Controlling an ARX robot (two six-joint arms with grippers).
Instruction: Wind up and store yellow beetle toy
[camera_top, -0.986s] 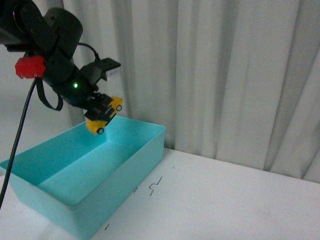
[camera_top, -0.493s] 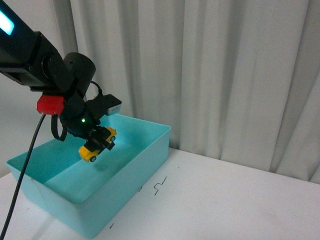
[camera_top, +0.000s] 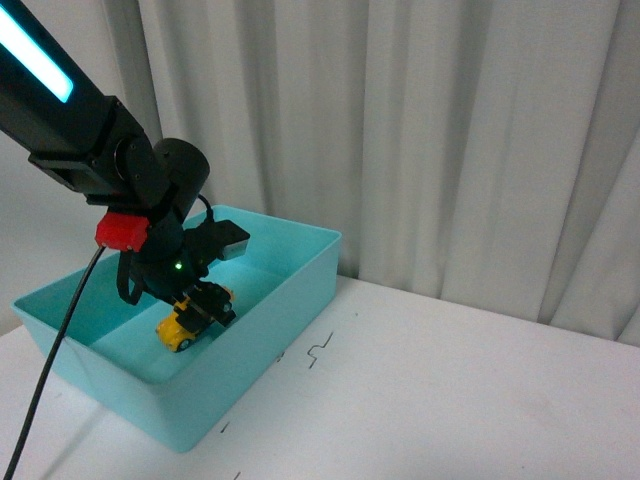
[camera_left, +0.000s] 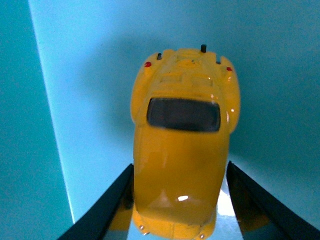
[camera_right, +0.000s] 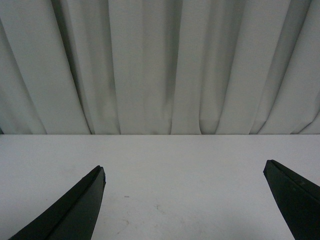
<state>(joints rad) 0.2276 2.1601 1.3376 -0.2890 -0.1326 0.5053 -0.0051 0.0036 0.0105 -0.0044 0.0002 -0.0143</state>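
The yellow beetle toy (camera_top: 183, 327) is a small glossy yellow car with dark windows. My left gripper (camera_top: 203, 305) is shut on it and holds it low inside the turquoise bin (camera_top: 290, 275), close to the bin's floor. In the left wrist view the toy (camera_left: 182, 150) fills the middle, tail away, between my two dark fingers (camera_left: 107, 205), with the bin's floor behind it. My right gripper (camera_right: 185, 200) is open and empty above the white table (camera_right: 175, 170); it is out of the front view.
The turquoise bin stands at the left of the white table (camera_top: 450, 400). Small dark marks (camera_top: 318, 352) lie on the table beside the bin. A pale curtain (camera_top: 450, 140) hangs behind. A black cable (camera_top: 45, 380) runs down from my left arm.
My left arm has lowered with the toy from above the bin's far rim down into the bin, near its floor. The toy stays gripped.
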